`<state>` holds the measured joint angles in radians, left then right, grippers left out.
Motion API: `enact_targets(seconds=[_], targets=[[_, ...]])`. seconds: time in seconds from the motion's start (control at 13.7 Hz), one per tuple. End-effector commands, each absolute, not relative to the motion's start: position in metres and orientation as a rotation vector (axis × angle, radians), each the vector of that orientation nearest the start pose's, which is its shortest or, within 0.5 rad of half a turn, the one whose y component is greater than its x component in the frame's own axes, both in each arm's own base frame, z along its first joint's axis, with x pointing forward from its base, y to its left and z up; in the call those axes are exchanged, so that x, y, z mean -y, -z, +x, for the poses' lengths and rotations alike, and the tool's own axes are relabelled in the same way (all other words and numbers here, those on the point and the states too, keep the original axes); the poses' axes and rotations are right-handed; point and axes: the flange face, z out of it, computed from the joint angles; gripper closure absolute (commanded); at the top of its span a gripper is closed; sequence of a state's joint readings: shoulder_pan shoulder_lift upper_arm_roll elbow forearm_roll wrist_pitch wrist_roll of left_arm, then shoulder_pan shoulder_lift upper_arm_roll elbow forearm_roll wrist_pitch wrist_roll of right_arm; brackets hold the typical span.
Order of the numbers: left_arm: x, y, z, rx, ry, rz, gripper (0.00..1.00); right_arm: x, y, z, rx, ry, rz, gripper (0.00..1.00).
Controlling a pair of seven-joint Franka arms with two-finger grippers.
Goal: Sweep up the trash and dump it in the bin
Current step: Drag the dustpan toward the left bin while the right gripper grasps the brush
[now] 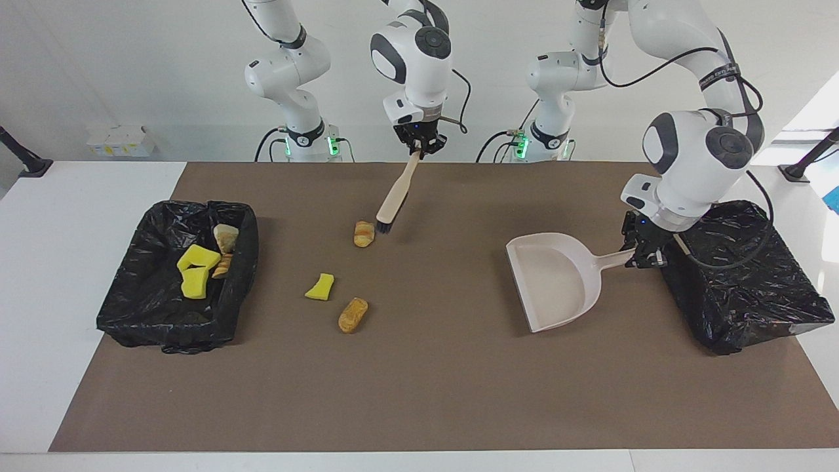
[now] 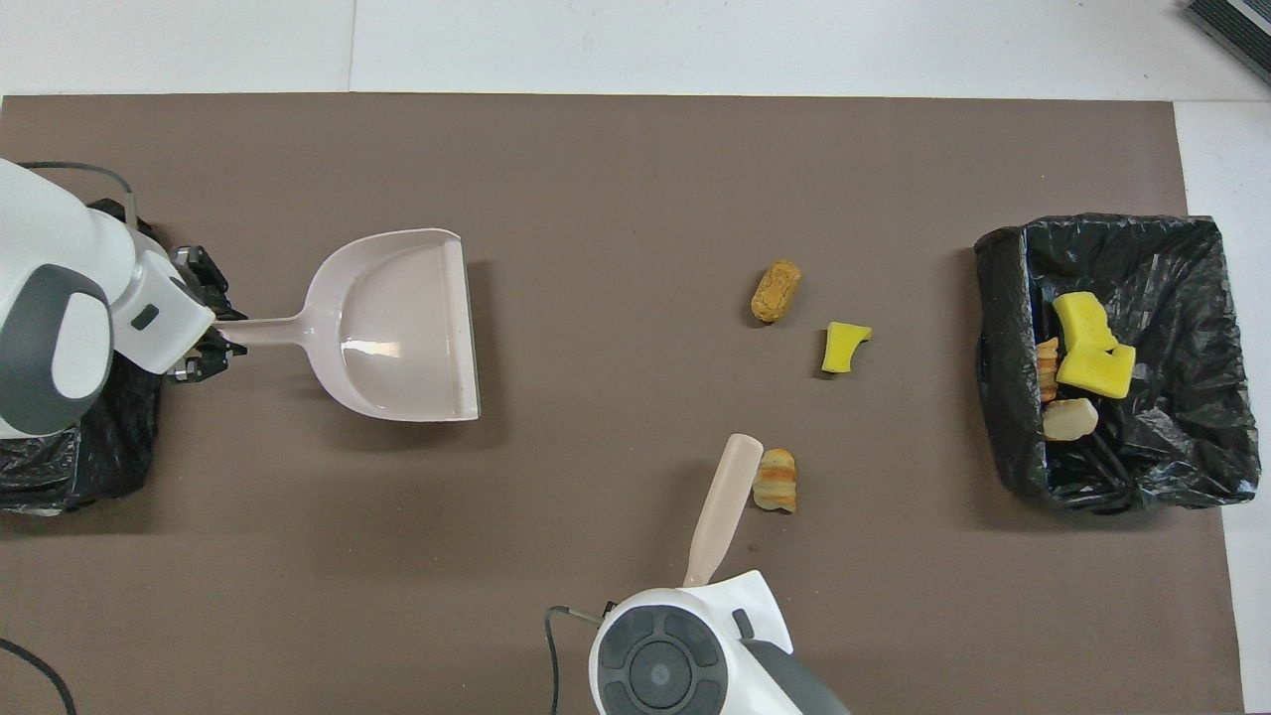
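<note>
Facing view: right tool (image 1: 419, 145) clamps beige brush (image 1: 394, 195), bristles beside striped bread scrap (image 1: 364, 233).
Left tool (image 1: 643, 252): clamps beige plastic dustpan (image 1: 554, 278) handle.
Trash: three scraps mid-desk; likely light, soft; sweep, no pinching.

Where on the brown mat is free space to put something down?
Free: the mat edge farthest from the robots, and between dustpan and loose scraps. Crowded: around the brush and the scraps beside the bin.

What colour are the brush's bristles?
Black, under a beige handle; the brush shows them best in the facing view.
</note>
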<state>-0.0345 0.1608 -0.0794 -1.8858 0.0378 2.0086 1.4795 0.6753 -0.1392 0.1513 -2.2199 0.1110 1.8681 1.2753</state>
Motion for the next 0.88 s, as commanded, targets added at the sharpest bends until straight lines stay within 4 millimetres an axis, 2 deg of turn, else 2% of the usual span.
enact_targets(seconds=[0.0,0.15,0.22,0.29,0.37,0.51,0.59,0.66,0.8], targets=[[0.097,-0.405,0.572,-2.309,-0.108,-2.055,1.00,-0.321,-0.391,0.295,-1.012,-0.266,-3.123,1.00],[0.119,-0.390,0.560,-2.337,-0.137,-2.014,1.00,-0.313,-0.369,0.286,-1.057,-0.208,-3.075,1.00],[0.121,-0.391,0.553,-2.325,-0.141,-2.015,1.00,-0.316,-0.363,0.290,-1.054,-0.194,-3.059,1.00],[0.131,-0.386,0.543,-2.301,-0.144,-2.041,1.00,-0.317,-0.357,0.297,-1.035,-0.186,-3.049,1.00],[0.152,-0.385,0.529,-2.271,-0.138,-2.058,1.00,-0.316,-0.356,0.308,-0.966,-0.179,-3.045,1.00],[0.164,-0.383,0.518,-2.247,-0.144,-2.067,1.00,-0.310,-0.356,0.345,-0.893,-0.177,-3.026,1.00],[0.171,-0.383,0.514,-2.235,-0.141,-2.077,1.00,-0.318,-0.360,0.354,-0.849,-0.188,-3.012,1.00],[0.172,-0.383,0.511,-2.199,-0.141,-2.114,1.00,-0.325,-0.363,0.355,-0.789,-0.222,-2.999,1.00],[0.181,-0.380,0.509,-2.204,-0.136,-2.107,1.00,-0.336,-0.367,0.348,-0.555,-0.270,-2.991,1.00]])
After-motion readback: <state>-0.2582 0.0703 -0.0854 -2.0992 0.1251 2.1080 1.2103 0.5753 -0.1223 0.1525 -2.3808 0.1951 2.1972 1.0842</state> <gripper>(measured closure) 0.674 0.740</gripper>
